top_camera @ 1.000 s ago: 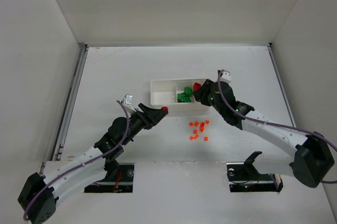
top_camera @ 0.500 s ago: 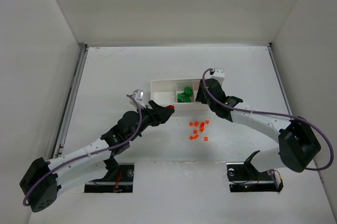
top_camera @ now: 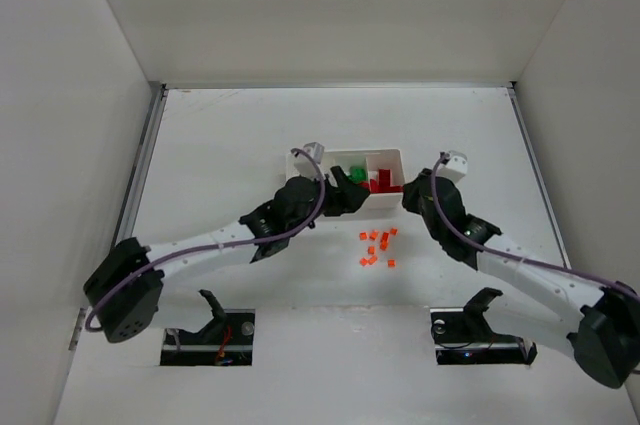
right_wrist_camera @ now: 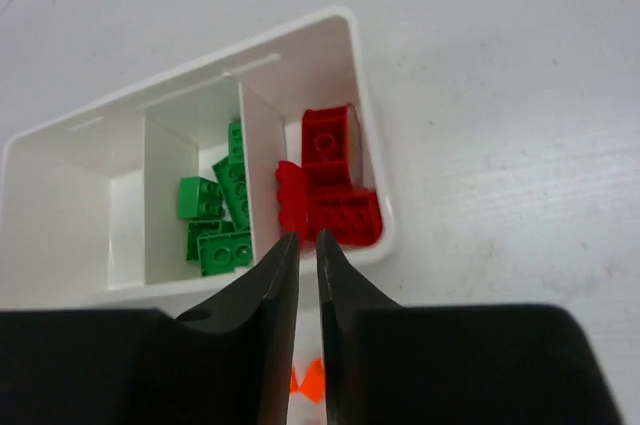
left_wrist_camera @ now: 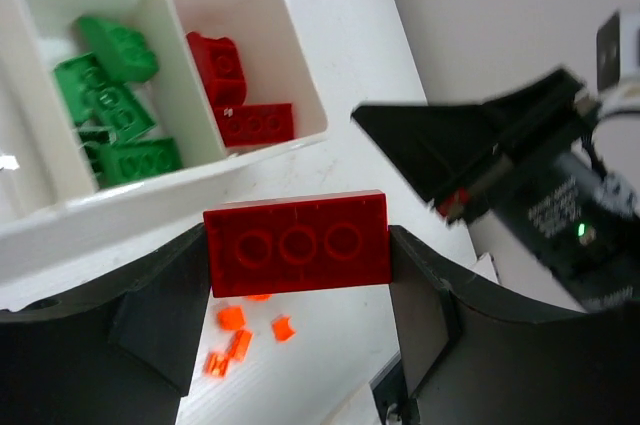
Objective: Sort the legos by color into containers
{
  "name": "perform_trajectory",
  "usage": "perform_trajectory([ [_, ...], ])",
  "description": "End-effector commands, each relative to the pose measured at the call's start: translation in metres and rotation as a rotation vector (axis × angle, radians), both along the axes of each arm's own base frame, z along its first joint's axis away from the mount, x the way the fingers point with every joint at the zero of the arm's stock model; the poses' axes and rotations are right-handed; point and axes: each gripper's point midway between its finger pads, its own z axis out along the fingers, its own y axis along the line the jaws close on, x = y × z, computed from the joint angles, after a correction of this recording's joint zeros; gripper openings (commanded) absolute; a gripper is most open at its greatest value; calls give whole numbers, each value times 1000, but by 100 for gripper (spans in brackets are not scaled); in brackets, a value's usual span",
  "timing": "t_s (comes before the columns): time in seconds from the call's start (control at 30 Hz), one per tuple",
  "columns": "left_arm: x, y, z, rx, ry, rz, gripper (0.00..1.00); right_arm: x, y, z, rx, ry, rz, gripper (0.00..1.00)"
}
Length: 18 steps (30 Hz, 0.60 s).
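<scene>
Red brick [left_wrist_camera: 296, 243] held end-to-end in left claw [left_wrist_camera: 297, 257], hollow underside showing

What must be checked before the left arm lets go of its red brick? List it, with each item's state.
1. Red brick clamped in the left gripper: ok.
2. Brick directly over the red compartment: not yet; the top view puts the gripper nearer the green bricks.
3. Room in the red compartment: ok, its far half is bare.
4. Right gripper out of the way: ok, shut, empty, outside the tray.
5. Colours unmixed: ok, green bricks only in the middle compartment, red bricks only in the end one.
</scene>
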Motion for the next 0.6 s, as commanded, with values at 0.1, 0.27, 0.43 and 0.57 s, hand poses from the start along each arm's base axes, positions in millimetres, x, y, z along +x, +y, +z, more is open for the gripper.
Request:
perform_trajectory([
  [0.1, 37, -56, 18, 71, -73, -44, 21, -26, -34, -10, 152, -61, -121, 17],
  [0.27, 69, -84, -14, 175, -7, -34, 23, -38, -41, -21, 173, -69, -120, 39],
  [0.43, 94, -99, -36, 253, 31, -9, 25, -45, -43, -23, 200, -88, -117, 58],
  [0.57, 103, -103, -36, 295, 21, 2, 44, -50, -45, -22, 209, -103, -101, 64],
])
